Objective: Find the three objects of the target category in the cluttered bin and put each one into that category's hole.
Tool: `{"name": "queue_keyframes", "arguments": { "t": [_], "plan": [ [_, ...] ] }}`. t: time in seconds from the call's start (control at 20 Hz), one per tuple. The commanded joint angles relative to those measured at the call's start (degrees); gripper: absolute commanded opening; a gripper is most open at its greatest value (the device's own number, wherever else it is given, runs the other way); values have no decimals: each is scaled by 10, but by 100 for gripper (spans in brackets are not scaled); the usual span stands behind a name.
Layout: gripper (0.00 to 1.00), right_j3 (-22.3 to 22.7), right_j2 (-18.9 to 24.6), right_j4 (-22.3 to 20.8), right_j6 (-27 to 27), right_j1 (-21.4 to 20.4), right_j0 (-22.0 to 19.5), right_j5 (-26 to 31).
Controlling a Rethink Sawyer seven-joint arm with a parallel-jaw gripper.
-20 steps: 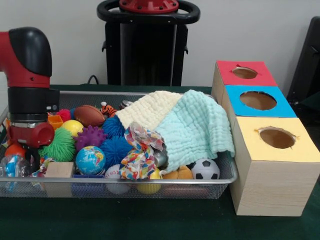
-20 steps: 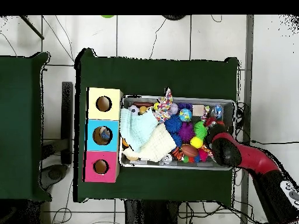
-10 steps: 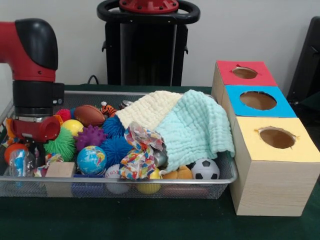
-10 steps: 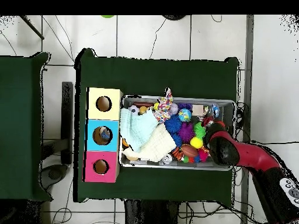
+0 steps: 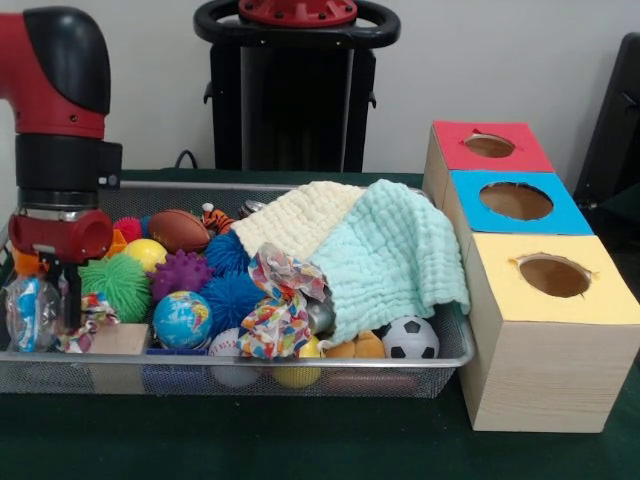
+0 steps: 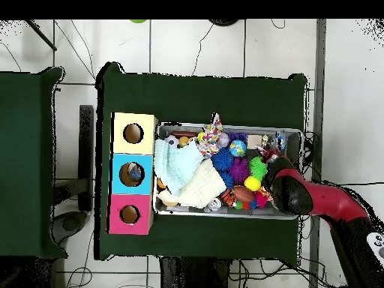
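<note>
a clear crinkly packet (image 5: 27, 312) is being held up between the fingers of the gripper (image 5: 55, 305), pinched at the wire bin's (image 5: 455, 350) end farthest from the three holed boxes (image 5: 545, 300). it is being kept just above the toys there, beside a green spiky ball (image 5: 118, 285) and a wooden block (image 5: 118, 340).

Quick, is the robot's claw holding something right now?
Gripper: cannot be told; it hangs low among the toys at the bin's end.
</note>
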Motion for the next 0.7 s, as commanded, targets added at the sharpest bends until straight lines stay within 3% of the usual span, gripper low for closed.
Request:
{"name": "queue_keyframes", "arguments": {
  "t": [0.05, 0.4, 0.7],
  "plan": [
    [0, 7, 100, 12, -1, -47, -2, -5],
    [0, 27, 121, 42, -22, -104, 11, 66],
    [0, 41, 123, 93, -30, -158, 41, 144]
  ]
}}
